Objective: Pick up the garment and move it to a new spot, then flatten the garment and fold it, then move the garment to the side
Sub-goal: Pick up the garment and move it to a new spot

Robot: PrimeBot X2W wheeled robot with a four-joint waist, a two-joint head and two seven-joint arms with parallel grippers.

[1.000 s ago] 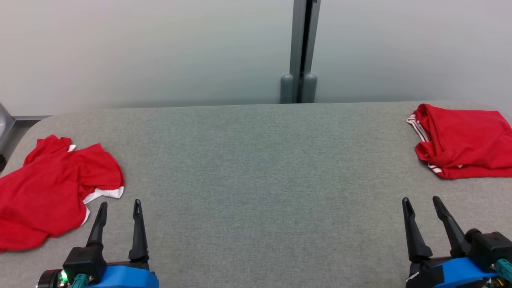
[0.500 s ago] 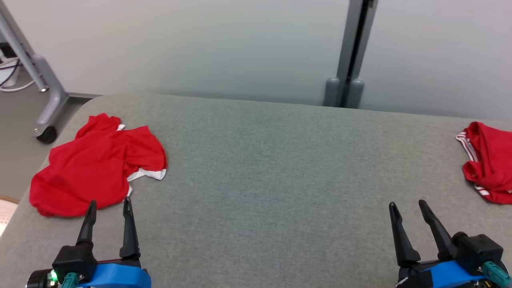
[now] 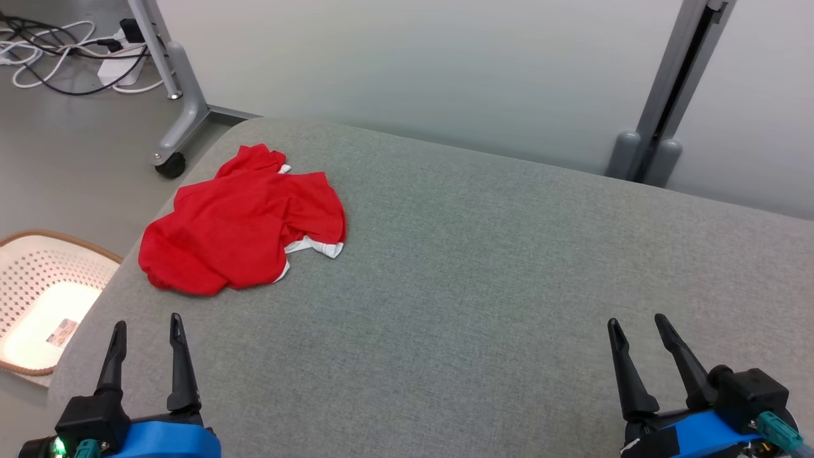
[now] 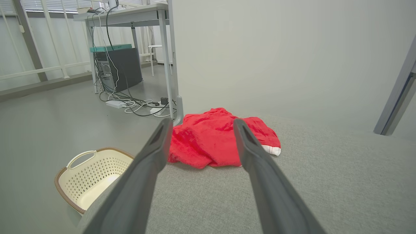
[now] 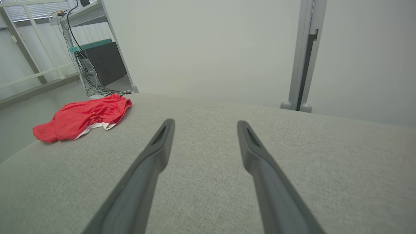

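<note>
A crumpled red garment (image 3: 241, 226) with white trim lies near the left end of the grey table (image 3: 483, 280). The left wrist view has the garment (image 4: 208, 139) straight ahead between the fingers, some way off. My left gripper (image 3: 147, 321) hovers open and empty near the table's front left corner, short of the garment. At the front right my right gripper (image 3: 636, 321) is open too, with nothing in it. From the right wrist the garment (image 5: 83, 117) lies far off to the left.
A cream perforated basket (image 3: 38, 299) stands on the floor left of the table. A wheeled desk leg (image 3: 175, 121) and loose cables (image 3: 57, 48) lie beyond the table's left end. A grey post (image 3: 661, 108) stands against the wall behind the table.
The camera has turned to the left: the folded red garment at the right has left the picture, and the basket and floor have come in. Both grippers stay open.
</note>
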